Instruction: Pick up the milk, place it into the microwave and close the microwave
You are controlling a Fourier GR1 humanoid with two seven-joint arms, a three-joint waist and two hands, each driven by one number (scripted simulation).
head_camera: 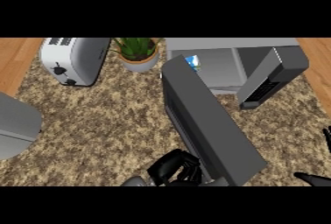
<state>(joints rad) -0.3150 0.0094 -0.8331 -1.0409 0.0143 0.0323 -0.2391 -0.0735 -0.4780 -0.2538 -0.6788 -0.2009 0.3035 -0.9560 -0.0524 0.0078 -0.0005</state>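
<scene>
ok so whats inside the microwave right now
Inside the microwave, a blue and white milk carton shows at the cavity's left edge. The open door covers most of the carton, so how it stands cannot be seen. The rest of the visible cavity looks bare.

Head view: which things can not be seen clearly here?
- Milk: only a small blue and white part shows inside the microwave; the open door hides the rest.
- Left hand: cut by the lower edge.
- Right hand: only dark tips at the right edge.
</scene>
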